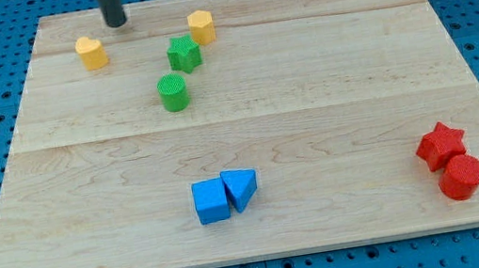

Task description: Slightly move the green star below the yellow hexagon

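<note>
The green star (184, 54) lies near the view's top, just below and left of the yellow hexagon (201, 27), almost touching it. My tip (115, 23) rests on the board at the view's top, to the left of both, about a star's width or two away from the green star and right of a yellow heart (92, 52). A green cylinder (173, 92) stands just below the green star.
A blue cube (211, 201) and a blue triangle (241, 189) touch each other at the view's bottom centre. A red star (440, 145) and a red cylinder (462, 177) sit together at the bottom right. The wooden board (328, 92) lies on a blue pegboard.
</note>
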